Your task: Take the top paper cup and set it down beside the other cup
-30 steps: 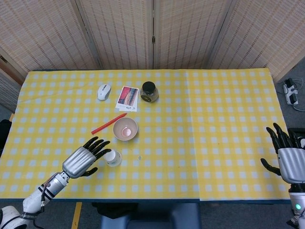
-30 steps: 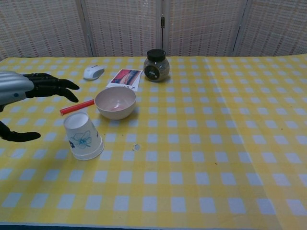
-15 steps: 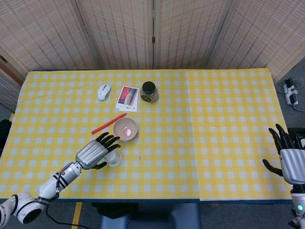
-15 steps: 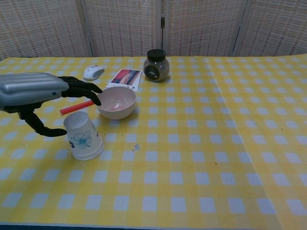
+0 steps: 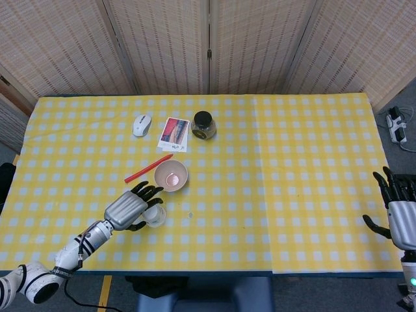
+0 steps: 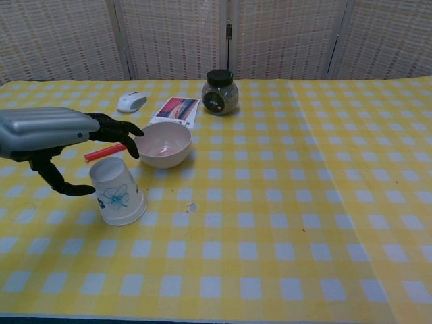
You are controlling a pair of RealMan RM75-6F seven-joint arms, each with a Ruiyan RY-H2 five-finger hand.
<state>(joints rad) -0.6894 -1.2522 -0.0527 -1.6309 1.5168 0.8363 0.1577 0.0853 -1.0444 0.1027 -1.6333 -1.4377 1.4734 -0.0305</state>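
Note:
A white paper cup [image 6: 118, 192] with a blue flower print stands upside down on the yellow checked table [image 6: 304, 202]; whether it is a stack of two I cannot tell. In the head view the cup [image 5: 155, 215] sits just below the bowl. My left hand [image 6: 50, 131] hovers over the cup's left side, fingers spread above it and the thumb low beside it, holding nothing. From above, the left hand [image 5: 127, 208] partly covers the cup. My right hand [image 5: 402, 214] stays open at the table's far right edge, seen only in the head view.
A pink bowl [image 6: 162, 144] sits just behind the cup, with a red stick [image 6: 108, 150] to its left. Further back are a white mouse [image 6: 131, 102], a picture card [image 6: 175, 110] and a dark-lidded jar [image 6: 219, 92]. A small scrap [image 6: 192, 207] lies right of the cup.
My left hand has moved right, from beside the cup to over it, with the thumb now low at the cup's side. My right hand has drifted slightly outward.

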